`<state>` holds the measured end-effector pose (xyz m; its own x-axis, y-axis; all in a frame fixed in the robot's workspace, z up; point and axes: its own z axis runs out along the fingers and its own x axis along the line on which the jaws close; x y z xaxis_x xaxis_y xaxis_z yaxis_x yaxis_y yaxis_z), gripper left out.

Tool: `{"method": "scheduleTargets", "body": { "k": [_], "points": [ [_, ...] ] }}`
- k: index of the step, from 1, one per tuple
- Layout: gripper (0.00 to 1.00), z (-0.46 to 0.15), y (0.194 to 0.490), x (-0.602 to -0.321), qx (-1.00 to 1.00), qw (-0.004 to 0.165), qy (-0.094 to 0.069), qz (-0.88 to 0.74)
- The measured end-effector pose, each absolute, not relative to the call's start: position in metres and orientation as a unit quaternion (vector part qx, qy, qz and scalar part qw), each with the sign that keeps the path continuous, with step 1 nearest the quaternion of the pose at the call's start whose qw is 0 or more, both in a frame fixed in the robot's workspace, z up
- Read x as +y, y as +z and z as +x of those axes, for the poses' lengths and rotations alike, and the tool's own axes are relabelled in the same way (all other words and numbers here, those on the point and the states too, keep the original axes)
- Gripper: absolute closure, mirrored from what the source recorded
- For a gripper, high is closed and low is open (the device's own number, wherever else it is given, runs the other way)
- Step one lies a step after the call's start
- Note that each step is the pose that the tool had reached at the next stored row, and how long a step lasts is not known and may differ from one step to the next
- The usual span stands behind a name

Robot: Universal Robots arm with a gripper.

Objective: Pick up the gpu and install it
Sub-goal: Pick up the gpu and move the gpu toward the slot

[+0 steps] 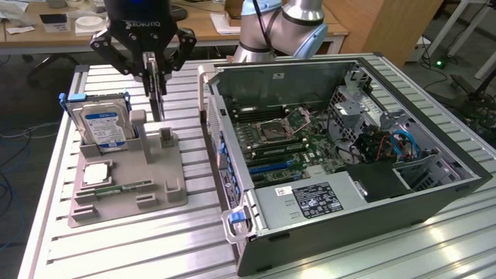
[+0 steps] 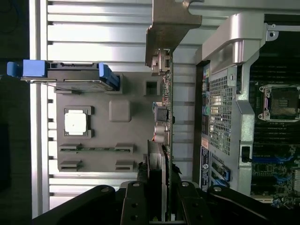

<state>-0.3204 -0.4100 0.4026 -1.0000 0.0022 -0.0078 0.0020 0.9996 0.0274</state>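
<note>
My gripper (image 1: 155, 81) is shut on the gpu (image 1: 159, 107), a thin card held upright and seen edge-on. The card hangs well above the grey holder tray (image 1: 128, 195), by the tray's right edge, on the exterior view's left of the open computer case (image 1: 333, 145). In the wrist view the gpu (image 2: 165, 98) runs away from my gripper (image 2: 158, 190) as a narrow strip. Its silver bracket (image 2: 171, 23) is at the far end. Beside it stands the case wall (image 2: 225, 108).
The tray also carries a silver hard drive with a blue label (image 1: 104, 128), a square processor chip (image 1: 94, 173) and a narrow green memory stick (image 1: 124, 188). Inside the case lies the motherboard (image 1: 287, 139) with blue slots (image 1: 271, 168). The slatted metal table (image 1: 139, 250) lies beneath.
</note>
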Motion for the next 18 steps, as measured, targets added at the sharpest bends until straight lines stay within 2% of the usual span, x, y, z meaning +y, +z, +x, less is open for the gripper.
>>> {"method": "scheduleTargets", "body": {
  "k": [18],
  "points": [
    [0.73,-0.32,0.417,-0.41,1.0,0.004,0.014,0.001]
  ]
}}
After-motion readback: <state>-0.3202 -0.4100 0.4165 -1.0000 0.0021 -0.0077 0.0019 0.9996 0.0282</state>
